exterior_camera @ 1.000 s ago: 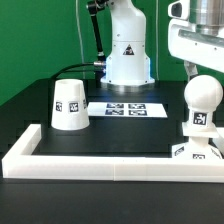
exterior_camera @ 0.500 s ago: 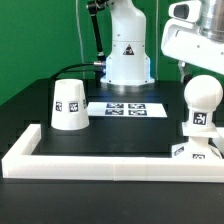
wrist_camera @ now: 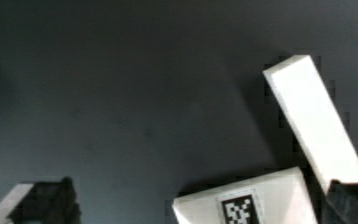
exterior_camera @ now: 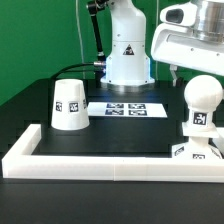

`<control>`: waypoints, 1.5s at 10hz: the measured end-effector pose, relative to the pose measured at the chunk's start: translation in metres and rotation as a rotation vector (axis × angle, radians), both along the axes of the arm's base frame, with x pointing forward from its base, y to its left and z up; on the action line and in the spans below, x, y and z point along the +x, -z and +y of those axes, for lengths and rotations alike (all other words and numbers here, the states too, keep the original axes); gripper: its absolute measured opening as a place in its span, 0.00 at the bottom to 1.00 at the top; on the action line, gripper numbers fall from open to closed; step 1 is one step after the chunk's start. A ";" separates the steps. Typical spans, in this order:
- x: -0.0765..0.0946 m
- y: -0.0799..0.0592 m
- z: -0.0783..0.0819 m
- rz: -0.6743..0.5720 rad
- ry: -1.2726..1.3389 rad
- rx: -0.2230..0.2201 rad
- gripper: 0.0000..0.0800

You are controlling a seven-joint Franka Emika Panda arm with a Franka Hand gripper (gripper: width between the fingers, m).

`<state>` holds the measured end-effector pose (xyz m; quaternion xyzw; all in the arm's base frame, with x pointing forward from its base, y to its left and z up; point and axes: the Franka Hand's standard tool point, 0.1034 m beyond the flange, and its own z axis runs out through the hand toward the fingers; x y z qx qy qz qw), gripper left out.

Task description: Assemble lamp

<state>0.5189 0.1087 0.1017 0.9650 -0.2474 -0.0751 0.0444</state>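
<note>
In the exterior view the white cone shade (exterior_camera: 68, 104) stands on the black table at the left. The round bulb (exterior_camera: 200, 104) sits upright on the low base block (exterior_camera: 196, 151) at the right. My gripper (exterior_camera: 178, 71) hangs behind the bulb, clear of it. In the wrist view my gripper (wrist_camera: 197, 205) is open and empty, its dark fingers (wrist_camera: 43, 203) at the picture's edges. A white angular part with a square tag (wrist_camera: 247, 203) lies below and between them, seemingly the base. The bulb does not show there.
The long white border rail (exterior_camera: 100, 161) runs along the table's front and left sides; a stretch of it shows in the wrist view (wrist_camera: 318, 115). The marker board (exterior_camera: 126, 108) lies flat mid-table. The arm's white pedestal (exterior_camera: 128, 55) stands behind it.
My gripper has moved toward the exterior view's left and slightly lower, still behind the bulb. The shade, bulb and base have not moved.
</note>
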 end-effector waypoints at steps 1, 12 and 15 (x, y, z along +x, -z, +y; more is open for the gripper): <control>0.000 0.000 0.000 0.002 -0.033 0.005 0.87; -0.050 -0.007 -0.138 0.026 -0.656 0.112 0.87; -0.058 -0.004 -0.156 0.037 -0.620 0.110 0.87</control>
